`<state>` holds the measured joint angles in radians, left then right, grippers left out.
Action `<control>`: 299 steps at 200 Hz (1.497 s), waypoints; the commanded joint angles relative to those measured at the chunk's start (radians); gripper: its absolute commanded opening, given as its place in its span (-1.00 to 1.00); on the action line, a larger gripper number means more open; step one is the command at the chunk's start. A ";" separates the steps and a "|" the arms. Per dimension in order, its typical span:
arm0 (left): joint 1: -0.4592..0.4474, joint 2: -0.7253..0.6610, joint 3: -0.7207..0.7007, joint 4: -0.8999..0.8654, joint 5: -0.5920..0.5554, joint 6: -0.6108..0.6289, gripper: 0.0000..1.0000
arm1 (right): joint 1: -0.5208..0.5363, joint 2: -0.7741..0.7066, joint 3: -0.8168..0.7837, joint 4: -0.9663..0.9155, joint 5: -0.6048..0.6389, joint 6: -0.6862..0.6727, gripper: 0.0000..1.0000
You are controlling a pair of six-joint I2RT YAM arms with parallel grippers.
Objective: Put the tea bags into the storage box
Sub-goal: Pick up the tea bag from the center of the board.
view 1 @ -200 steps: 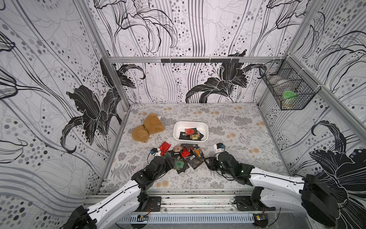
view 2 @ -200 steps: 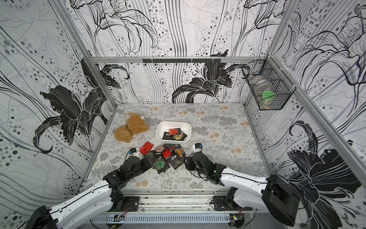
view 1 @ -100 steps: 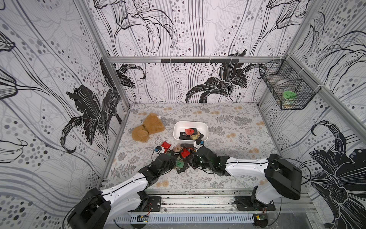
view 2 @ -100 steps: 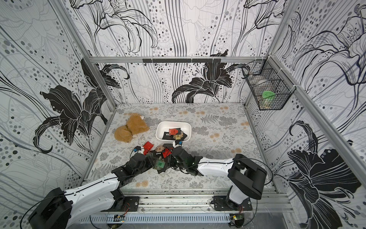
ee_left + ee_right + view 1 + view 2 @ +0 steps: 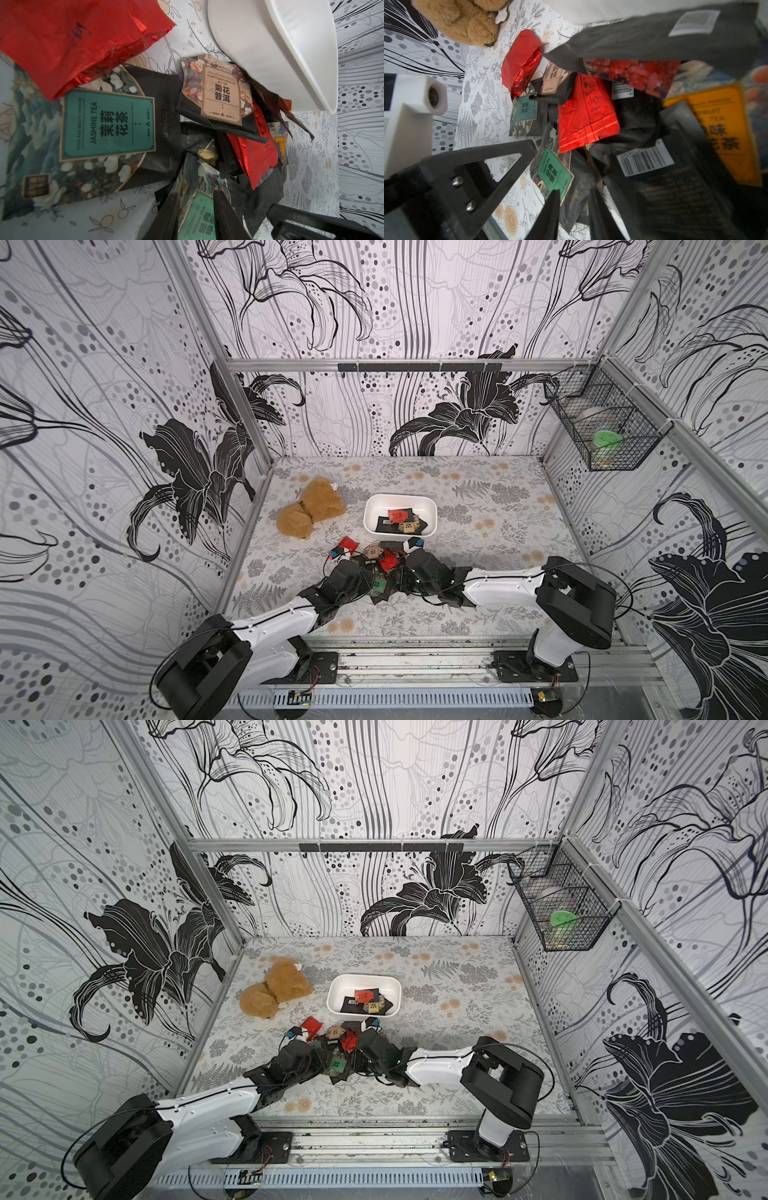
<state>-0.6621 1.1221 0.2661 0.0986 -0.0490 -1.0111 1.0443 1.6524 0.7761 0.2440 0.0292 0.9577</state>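
The storage box (image 5: 372, 506), a white tub with rounded corners, sits upright near the middle of the surface (image 5: 498, 497) with a few tea bags (image 5: 400, 521) lying flat inside: black, red and yellow-labelled. The others form a loose, overlapping heap (image 5: 384, 566) against its front wall, toward the front edge. They are mostly black foil, some green-labelled or floral, with a crumpled red sachet (image 5: 347, 544) at the heap's left end.

Brown plush toy (image 5: 311, 510) on floral table cover (image 5: 498, 497), black wire basket (image 5: 602, 423) on patterned wall (image 5: 706, 364), green object (image 5: 607, 438) inside

The teal sachet (image 5: 108, 124) reads "JASMINE TEA", the floral sachet (image 5: 221, 93) "CHRYSANTHEMUM PU'ER", the green sachet (image 5: 197, 216) "GREEN TEA".
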 commanded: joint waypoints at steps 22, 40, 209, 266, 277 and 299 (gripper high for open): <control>-0.005 0.008 -0.031 0.051 -0.001 0.008 -0.36 | 0.006 0.059 0.018 0.000 -0.010 0.018 -0.42; -0.006 0.010 -0.043 0.059 -0.003 0.003 -0.36 | 0.006 0.074 0.024 0.004 -0.010 0.022 -0.42; -0.011 0.065 -0.057 0.108 0.021 -0.005 -0.40 | 0.017 0.029 0.012 0.087 -0.035 -0.020 -0.50; -0.020 0.068 -0.058 0.115 0.029 -0.010 -0.42 | 0.037 0.033 0.016 0.125 -0.043 -0.023 -0.50; -0.022 0.064 -0.058 0.115 0.032 -0.013 -0.42 | 0.037 0.043 0.027 0.115 -0.045 -0.023 -0.50; -0.028 0.060 -0.059 0.119 0.031 -0.015 -0.43 | 0.037 0.061 0.031 0.117 -0.043 -0.020 -0.48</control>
<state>-0.6792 1.1809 0.2161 0.2138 -0.0326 -1.0187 1.0767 1.7012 0.7815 0.3454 -0.0078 0.9527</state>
